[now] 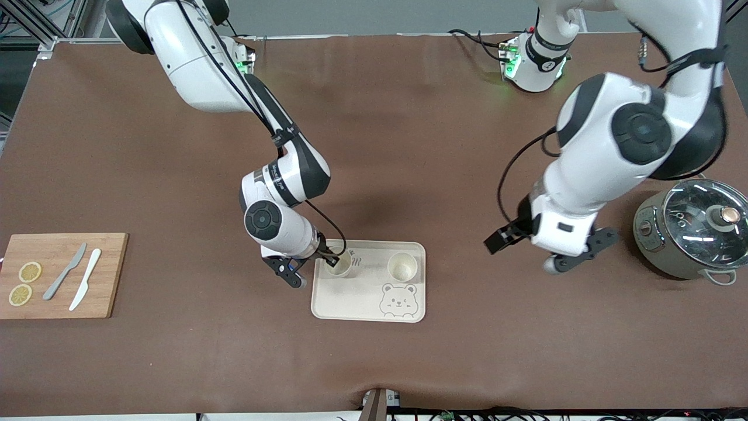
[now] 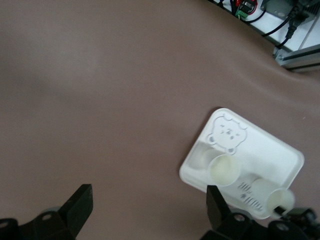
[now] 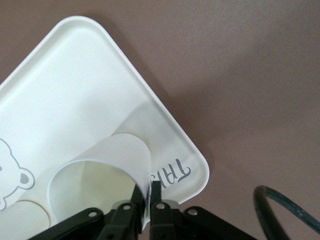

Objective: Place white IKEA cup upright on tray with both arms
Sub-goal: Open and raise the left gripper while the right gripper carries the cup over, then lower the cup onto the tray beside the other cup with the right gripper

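Note:
The cream tray (image 1: 350, 301) with the bear face lies near the table's middle. Two white cups stand upright on it. My right gripper (image 1: 334, 258) is shut on the rim wall of the cup (image 1: 340, 264) at the tray's corner toward the right arm's end. In the right wrist view its fingers (image 3: 156, 192) pinch that cup's wall (image 3: 115, 150) beside the grey lettering. The second cup (image 1: 402, 266) stands free beside it. My left gripper (image 1: 549, 251) is open and empty over bare table toward the left arm's end. The left wrist view shows the tray (image 2: 260, 145) and both cups (image 2: 223, 170).
A wooden cutting board (image 1: 111, 275) with two lemon slices (image 1: 29, 272) and two knives (image 1: 85, 279) lies at the right arm's end. A grey cooker with a glass lid (image 1: 695, 234) stands at the left arm's end.

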Available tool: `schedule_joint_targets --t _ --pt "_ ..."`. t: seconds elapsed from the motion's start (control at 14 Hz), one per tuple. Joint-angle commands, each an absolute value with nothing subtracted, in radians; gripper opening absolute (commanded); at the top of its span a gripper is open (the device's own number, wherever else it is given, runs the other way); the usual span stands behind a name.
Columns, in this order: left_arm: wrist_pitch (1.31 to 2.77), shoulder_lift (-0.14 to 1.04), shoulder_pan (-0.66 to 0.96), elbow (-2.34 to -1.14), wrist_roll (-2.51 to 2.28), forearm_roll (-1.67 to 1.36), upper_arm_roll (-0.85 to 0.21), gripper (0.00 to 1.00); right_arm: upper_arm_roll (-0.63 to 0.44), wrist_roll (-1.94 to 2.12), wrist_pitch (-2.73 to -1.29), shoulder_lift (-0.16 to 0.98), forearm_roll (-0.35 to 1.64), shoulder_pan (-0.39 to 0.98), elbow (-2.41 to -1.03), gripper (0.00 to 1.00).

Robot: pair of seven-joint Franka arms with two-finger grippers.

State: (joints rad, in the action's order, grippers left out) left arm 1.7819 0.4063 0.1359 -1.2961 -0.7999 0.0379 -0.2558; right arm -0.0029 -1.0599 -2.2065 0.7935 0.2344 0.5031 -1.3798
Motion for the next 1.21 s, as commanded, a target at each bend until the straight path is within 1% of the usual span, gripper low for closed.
schedule_joint_targets --t 0.0,0.14,0.21,0.36,0.5,0.57,0.64,0.79,1.0,1.07,1.14 --pt "1.688 0.332 0.051 -1.325 -0.611 0.052 -0.267 1.0 -0.009 -1.063 -2.191 0.805 0.239 0.506 -1.345 1.0" --pt "1.661 0.295 0.014 -1.331 -0.484 0.057 -0.256 1.0 -0.009 -1.052 -2.171 0.793 0.224 0.493 -1.324 1.0" --pt "1.629 0.279 0.006 -1.33 -0.447 0.099 -0.258 1.0 -0.011 -1.048 -2.128 0.781 0.221 0.491 -1.3 1.0" --pt "1.568 0.236 -0.002 -1.33 -0.405 0.156 -0.262 1.0 -0.018 -1.049 -2.019 0.772 0.218 0.489 -1.231 1.0" --pt "1.467 0.2 -0.005 -1.33 -0.342 0.155 -0.261 1.0 -0.038 -1.049 -1.854 0.772 0.219 0.463 -1.136 1.0" --pt "1.454 0.189 -0.017 -1.33 -0.327 0.152 -0.261 1.0 -0.043 -1.046 -1.78 0.766 0.219 0.442 -1.111 1.0" --pt "1.451 0.173 -0.035 -1.33 -0.316 0.144 -0.265 1.0 -0.043 -1.034 -1.735 0.715 0.219 0.417 -1.109 1.0" --pt "1.45 0.137 -0.034 -1.341 -0.287 0.138 -0.258 1.0 -0.043 -0.979 -1.7 0.626 0.219 0.375 -1.149 1.0" --pt "1.434 -0.018 -0.002 -1.509 -0.209 0.085 -0.161 1.0 -0.044 -0.89 -1.617 0.496 0.186 0.324 -1.207 1.0" --pt "1.436 -0.058 -0.002 -1.552 -0.169 0.065 -0.138 1.0 -0.044 -0.841 -1.577 0.471 0.169 0.302 -1.21 1.0" --pt "1.433 -0.067 0.009 -1.552 -0.122 0.06 -0.089 1.0 -0.044 -0.801 -1.539 0.454 0.164 0.289 -1.21 1.0"
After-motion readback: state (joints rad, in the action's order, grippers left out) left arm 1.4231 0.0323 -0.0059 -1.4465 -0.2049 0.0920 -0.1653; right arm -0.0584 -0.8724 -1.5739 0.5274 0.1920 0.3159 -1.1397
